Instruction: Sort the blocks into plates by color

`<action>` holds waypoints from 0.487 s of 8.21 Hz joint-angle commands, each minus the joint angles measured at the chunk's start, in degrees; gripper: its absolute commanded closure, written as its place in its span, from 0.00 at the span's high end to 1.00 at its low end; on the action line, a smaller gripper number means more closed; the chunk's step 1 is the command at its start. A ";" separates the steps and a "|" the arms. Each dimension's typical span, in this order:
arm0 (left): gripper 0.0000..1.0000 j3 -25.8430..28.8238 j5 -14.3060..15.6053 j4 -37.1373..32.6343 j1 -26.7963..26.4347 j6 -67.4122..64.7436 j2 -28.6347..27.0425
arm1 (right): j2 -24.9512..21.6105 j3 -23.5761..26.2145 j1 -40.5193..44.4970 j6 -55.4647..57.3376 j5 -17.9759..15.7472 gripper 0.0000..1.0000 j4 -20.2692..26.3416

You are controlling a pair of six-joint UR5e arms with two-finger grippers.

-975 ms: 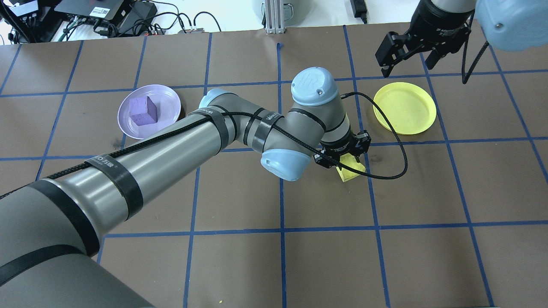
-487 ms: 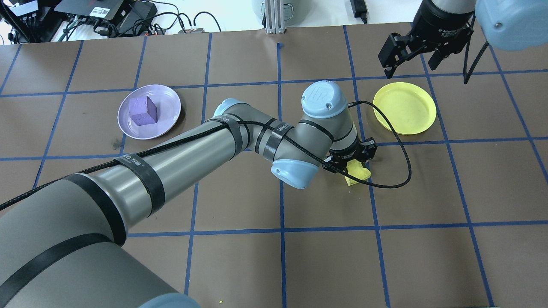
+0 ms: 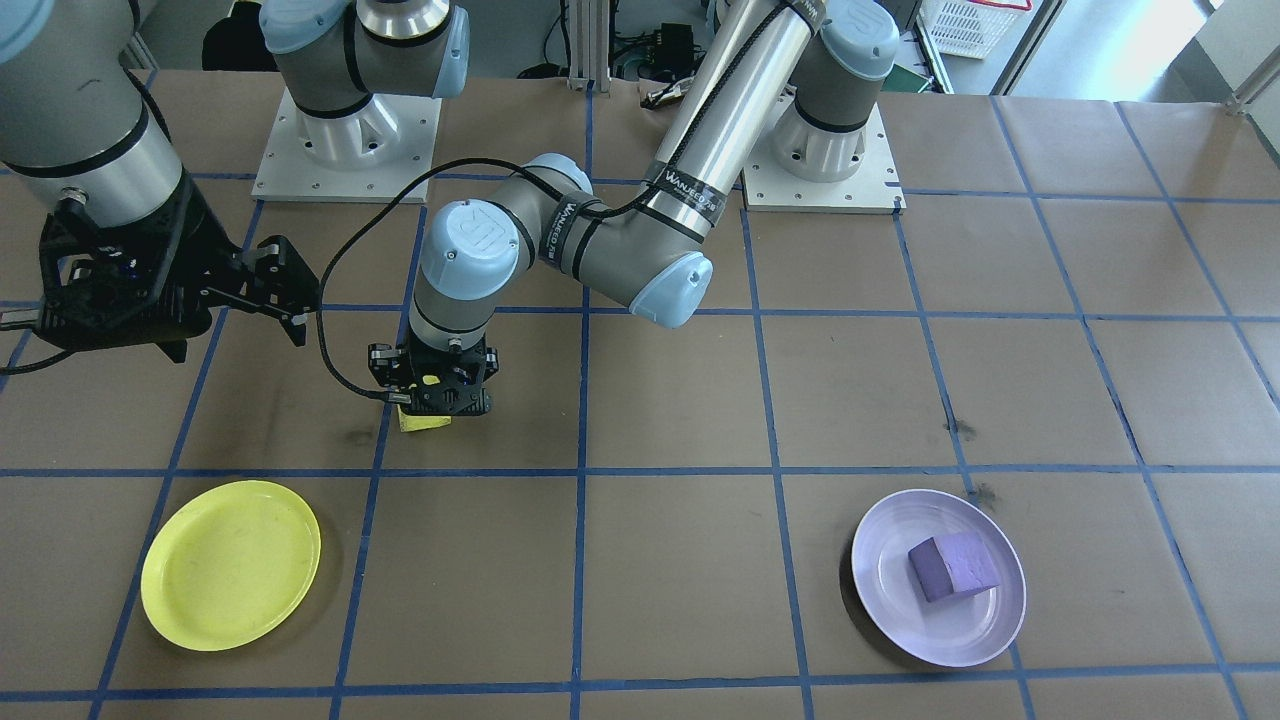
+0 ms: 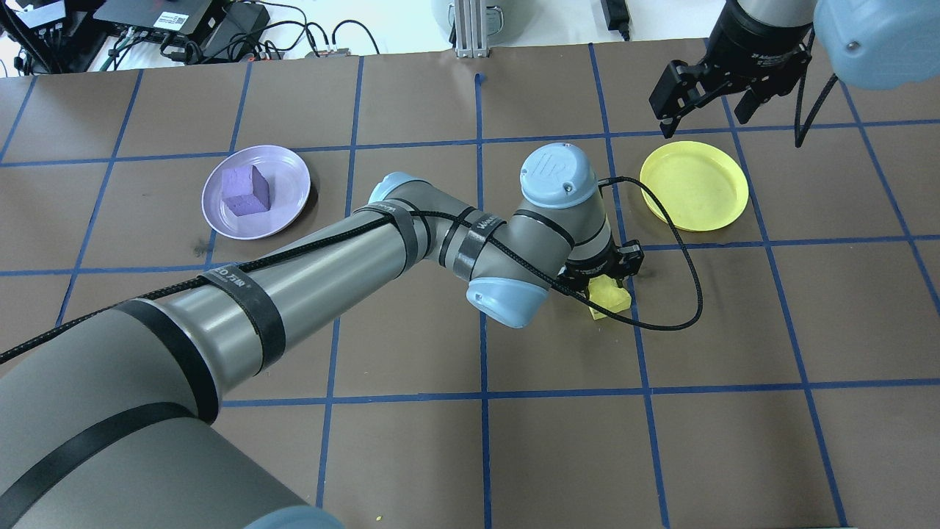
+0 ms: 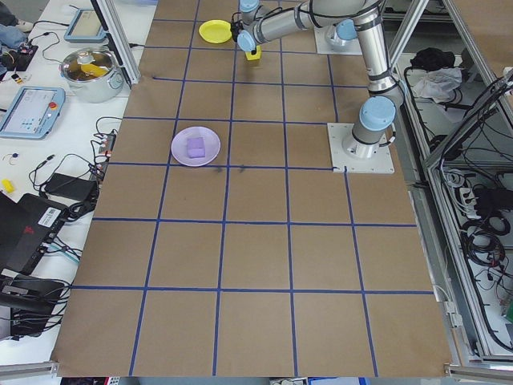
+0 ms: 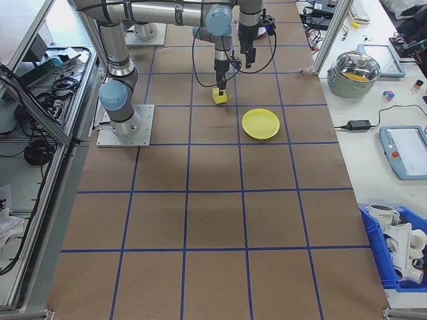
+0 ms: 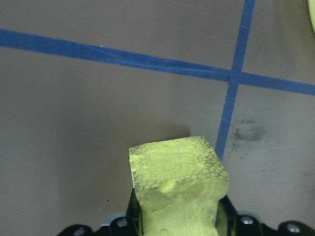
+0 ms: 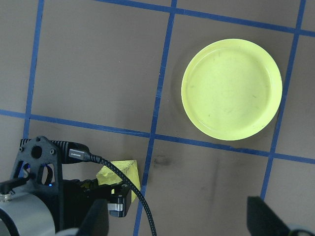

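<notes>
My left gripper point(image 4: 604, 283) is shut on the rough yellow block point(image 4: 613, 300), which bulges between the fingers in the left wrist view point(image 7: 177, 172). The block sits at or just above the brown table, a short way from the yellow plate point(image 4: 694, 185), which holds nothing. Over the table's far edge beyond that plate, my right gripper point(image 4: 703, 103) hangs open and holds nothing. Its wrist view looks down on the yellow plate point(image 8: 231, 88) and the yellow block point(image 8: 120, 172). The purple block point(image 4: 246, 189) lies in the lavender plate point(image 4: 290, 165).
A black cable point(image 4: 687, 294) loops from my left wrist out over the table toward the yellow plate. Electronics and wires point(image 4: 183, 29) crowd the far left edge. A lidded pot point(image 6: 357, 67) stands on a side bench. Blue tape lines grid the brown table.
My left arm has lowered its gripper and the yellow block slightly. The right gripper has barely moved.
</notes>
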 commanded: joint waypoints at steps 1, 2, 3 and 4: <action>1.00 -0.22 0.95 0.09 0.43 1.30 1.22 | 0.01 0.50 -0.01 -0.09 0.00 1.00 0.06; 1.00 -0.22 0.95 -0.08 0.52 1.65 1.40 | 0.01 0.50 -0.01 -0.17 0.00 1.00 0.06; 1.00 -0.31 0.95 -0.08 0.53 3.65 1.92 | 0.01 0.50 -0.01 -0.17 -0.09 1.00 0.15; 1.00 -0.31 1.04 0.01 0.61 6.45 2.80 | 0.01 0.59 -0.01 -0.26 -0.09 1.00 0.15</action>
